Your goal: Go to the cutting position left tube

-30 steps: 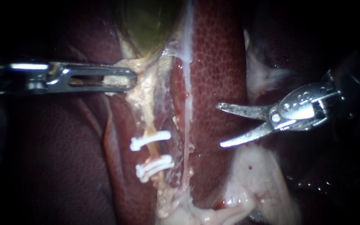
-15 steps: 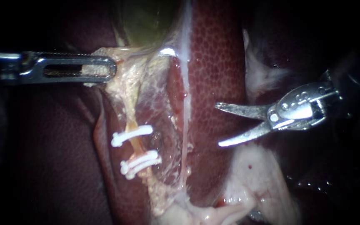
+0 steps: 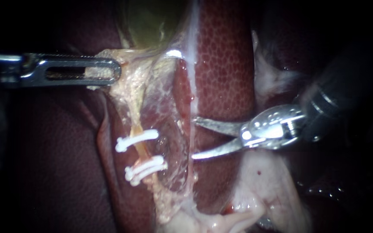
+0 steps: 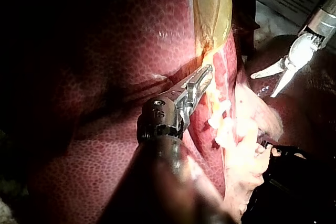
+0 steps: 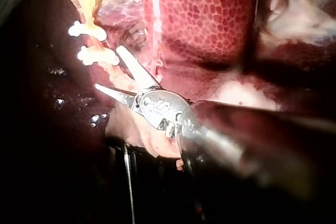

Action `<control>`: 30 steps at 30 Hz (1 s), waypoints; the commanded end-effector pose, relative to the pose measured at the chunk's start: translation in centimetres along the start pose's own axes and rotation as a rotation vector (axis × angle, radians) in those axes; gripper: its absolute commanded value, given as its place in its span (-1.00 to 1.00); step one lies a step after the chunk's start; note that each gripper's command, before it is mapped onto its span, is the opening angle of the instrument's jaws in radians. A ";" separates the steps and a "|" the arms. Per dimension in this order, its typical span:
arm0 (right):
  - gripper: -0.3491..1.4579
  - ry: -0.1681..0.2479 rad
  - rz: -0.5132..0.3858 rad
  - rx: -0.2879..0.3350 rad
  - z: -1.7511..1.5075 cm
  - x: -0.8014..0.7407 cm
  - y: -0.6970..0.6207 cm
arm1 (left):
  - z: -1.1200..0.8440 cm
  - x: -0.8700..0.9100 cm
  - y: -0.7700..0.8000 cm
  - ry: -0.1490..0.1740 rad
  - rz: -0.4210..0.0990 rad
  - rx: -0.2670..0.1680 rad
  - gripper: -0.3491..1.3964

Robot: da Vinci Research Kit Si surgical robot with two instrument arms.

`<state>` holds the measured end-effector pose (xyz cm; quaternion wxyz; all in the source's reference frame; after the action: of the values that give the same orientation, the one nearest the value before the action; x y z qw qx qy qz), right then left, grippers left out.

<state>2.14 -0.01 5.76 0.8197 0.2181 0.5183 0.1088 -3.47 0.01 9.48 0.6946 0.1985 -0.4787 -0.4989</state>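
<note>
Left instrument [image 3: 114, 70], entering from the upper left of the frame: hand closed, both jaws clamped on pale tissue [image 3: 130, 86] just below the gallbladder [image 3: 152, 21]. The left tube [image 3: 140, 149] lies left of centre in the lower half and carries white clips [image 3: 137, 140] above and below this point. Right instrument [image 3: 194, 138], entering from the right: hand open, blades spread. The blade tips sit at a thin pale strand [image 3: 191, 99] over the liver [image 3: 225, 64], right of the clipped tube and not touching it.
</note>
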 end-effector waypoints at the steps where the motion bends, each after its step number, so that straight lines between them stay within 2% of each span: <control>1: 0.97 -0.005 0.002 0.009 0.07 -0.05 0.00 | 0.00 0.00 0.00 0.000 0.000 0.000 -1.00; 8: 0.97 -0.031 0.036 0.050 0.57 -0.36 -0.02 | 0.01 0.00 -0.02 -0.001 -0.001 -0.002 -1.00; 14: 0.97 -0.043 0.050 0.077 0.84 -0.49 -0.03 | 0.02 0.00 -0.03 -0.001 -0.001 -0.002 -1.00; 22: 0.97 -0.040 0.061 0.099 1.02 -0.46 -0.03 | 0.03 0.00 -0.04 -0.002 -0.001 -0.003 -1.00; 30: 0.97 -0.030 0.074 0.154 1.14 -0.40 -0.02 | 0.03 -0.01 -0.05 -0.002 -0.001 -0.004 -1.00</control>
<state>3.00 -0.47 6.48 0.8021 0.3037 0.5056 0.0935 -3.52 0.01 9.45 0.6943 0.1971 -0.4783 -0.5004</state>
